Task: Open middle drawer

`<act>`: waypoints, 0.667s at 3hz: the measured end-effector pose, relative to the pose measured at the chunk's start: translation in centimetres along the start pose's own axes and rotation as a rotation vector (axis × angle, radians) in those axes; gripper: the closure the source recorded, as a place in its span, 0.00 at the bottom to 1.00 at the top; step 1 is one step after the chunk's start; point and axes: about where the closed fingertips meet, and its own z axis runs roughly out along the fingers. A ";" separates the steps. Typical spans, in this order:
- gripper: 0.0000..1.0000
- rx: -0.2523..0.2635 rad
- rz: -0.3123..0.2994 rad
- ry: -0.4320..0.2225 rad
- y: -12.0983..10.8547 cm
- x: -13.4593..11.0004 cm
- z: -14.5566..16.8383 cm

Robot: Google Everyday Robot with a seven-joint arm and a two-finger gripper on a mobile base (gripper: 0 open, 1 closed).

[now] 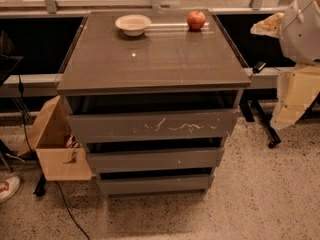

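Observation:
The middle drawer is the wide, shallow dark grey-brown front with a tiny white speck, second from the top of the cabinet. Above it is the taller front with white scratch marks. Below it is a slimmer plain front. A dark gap shows above each front. My gripper is at the upper right, beside the cabinet's front right corner and at the level of its top, well away from the drawer fronts. My white arm and its pale lower part fill the right edge.
A white bowl and a red apple stand at the back of the cabinet top. An open cardboard box sits against the cabinet's left side. A black cable runs over the speckled floor. A shoe is at far left.

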 end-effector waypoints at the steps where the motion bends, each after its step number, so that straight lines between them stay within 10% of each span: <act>1: 0.00 0.000 0.000 0.000 0.0 0.0 0.0; 2: 0.00 -0.064 -0.032 -0.022 1.4 0.0 3.1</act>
